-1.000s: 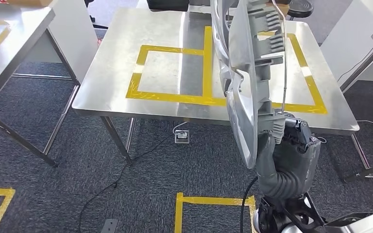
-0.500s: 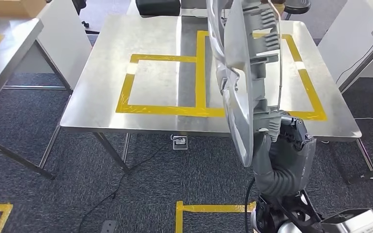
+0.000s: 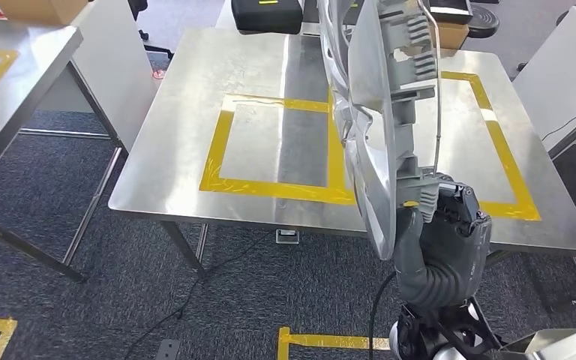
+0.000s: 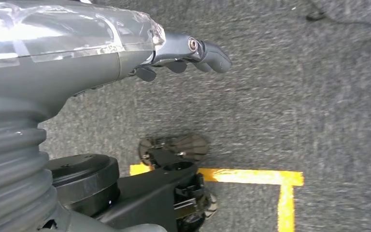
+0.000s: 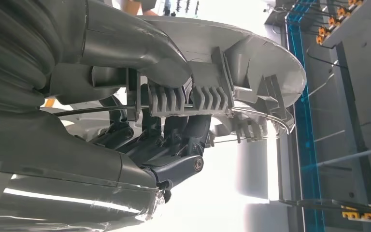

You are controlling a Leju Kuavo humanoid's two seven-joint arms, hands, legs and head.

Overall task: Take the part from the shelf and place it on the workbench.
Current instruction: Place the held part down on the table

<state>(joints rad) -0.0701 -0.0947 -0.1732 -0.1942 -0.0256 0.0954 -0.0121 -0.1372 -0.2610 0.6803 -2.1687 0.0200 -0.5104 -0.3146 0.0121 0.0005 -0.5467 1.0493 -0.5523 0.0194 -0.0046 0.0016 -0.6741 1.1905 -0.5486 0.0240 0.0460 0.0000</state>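
Nearest in the head view, the right hand [image 3: 427, 206] rises on its grey ribbed wrist and grips the lower end of the part [image 3: 379, 120], a long silver-grey moulded shell with ribbed clips along its back and a thin wire bail [image 3: 437, 97] running beside them. The part stands upright on edge, held in the air in front of the workbench [image 3: 195, 135] and touching nothing else; its top is cut off by the picture's upper edge, so its full length cannot be told. The shell hides most of the hand's fingers in this view; in the right wrist view the thick thumb [image 5: 140, 48] lies over the shell's inner face while the darker fingers [image 5: 174, 140] curl in behind the ribbed clips, part of them buried in the moulding. In the left wrist view the left hand [image 4: 183, 53] hangs over dark carpet, its fingers loosely extended and holding nothing. On the floor near the robot lie yellow tape corners [image 3: 330, 341] and a black cable [image 3: 187, 292] trailing under the bench towards a small socket box [image 3: 286, 235]. The steel workbench carries two yellow taped rectangles [image 3: 270, 142]; the part blocks the strip between them and a share of the right one. At the far edge sit a black case [image 3: 266, 15] and a brown box [image 3: 450, 30], both partly cut off. Another steel table [image 3: 7, 90] stands to the left.
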